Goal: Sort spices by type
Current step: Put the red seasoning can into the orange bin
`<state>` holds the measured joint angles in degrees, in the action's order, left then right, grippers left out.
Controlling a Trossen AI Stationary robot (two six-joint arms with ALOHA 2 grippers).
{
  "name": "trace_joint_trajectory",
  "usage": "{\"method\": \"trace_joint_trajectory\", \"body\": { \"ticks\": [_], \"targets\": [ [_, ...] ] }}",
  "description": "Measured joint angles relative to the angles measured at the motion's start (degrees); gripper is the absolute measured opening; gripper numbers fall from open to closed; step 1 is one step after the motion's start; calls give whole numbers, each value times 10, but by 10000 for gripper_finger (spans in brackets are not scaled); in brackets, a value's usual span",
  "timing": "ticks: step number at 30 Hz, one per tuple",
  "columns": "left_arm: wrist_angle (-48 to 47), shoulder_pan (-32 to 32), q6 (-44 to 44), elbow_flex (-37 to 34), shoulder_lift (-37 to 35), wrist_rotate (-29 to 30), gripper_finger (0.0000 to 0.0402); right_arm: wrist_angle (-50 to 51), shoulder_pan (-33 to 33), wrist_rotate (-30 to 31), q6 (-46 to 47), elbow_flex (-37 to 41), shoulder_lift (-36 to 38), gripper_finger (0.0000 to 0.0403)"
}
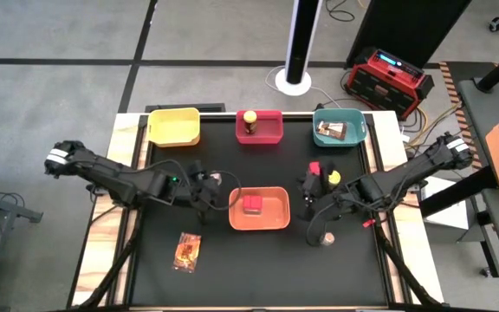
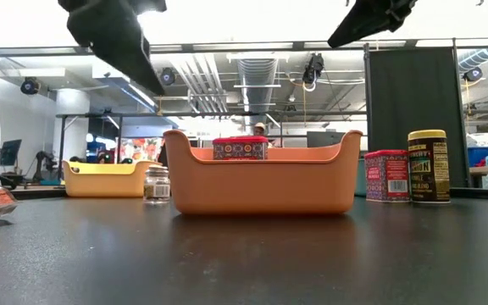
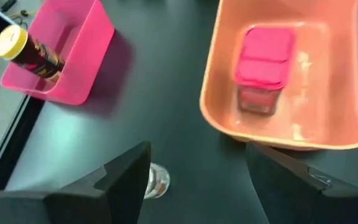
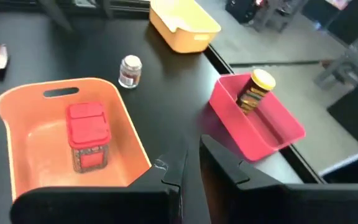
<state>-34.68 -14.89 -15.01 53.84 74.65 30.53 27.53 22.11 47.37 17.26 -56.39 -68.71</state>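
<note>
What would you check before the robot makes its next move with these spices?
1. Left gripper open: ok.
2. Clear shaker in front of the left gripper, upright: ok.
3. Right gripper shut, holding nothing: ok.
4. Red tub standing inside the orange tray: ok.
5. Second red tub and yellow-lidded jar loose on the table, not sorted: not ok.
6. Packet lying outside any tray: not ok.

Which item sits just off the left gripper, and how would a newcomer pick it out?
Start at the orange tray in the middle of the black table. Just off its left end, below the open left gripper, stands a tiny clear shaker with a grey top. Unlike the red tub inside the tray, it is see-through and stands on the bare mat.
</note>
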Motion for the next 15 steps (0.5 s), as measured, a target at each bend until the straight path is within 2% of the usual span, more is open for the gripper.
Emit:
{"method": "trace_joint_trajectory", "body": {
  "ticks": [6, 11, 15],
  "targets": [
    [50, 34, 9, -57, -6, -1, 247, -51, -21, -40, -59, 13, 0, 33],
    [107, 72, 50, -96, -33, -3, 247, -96, -74, -97, -125, 17, 4, 33],
    [166, 116, 103, -129, -74, -60, 247, -115, -136, -166, -166, 20, 8, 33]
  ]
}}
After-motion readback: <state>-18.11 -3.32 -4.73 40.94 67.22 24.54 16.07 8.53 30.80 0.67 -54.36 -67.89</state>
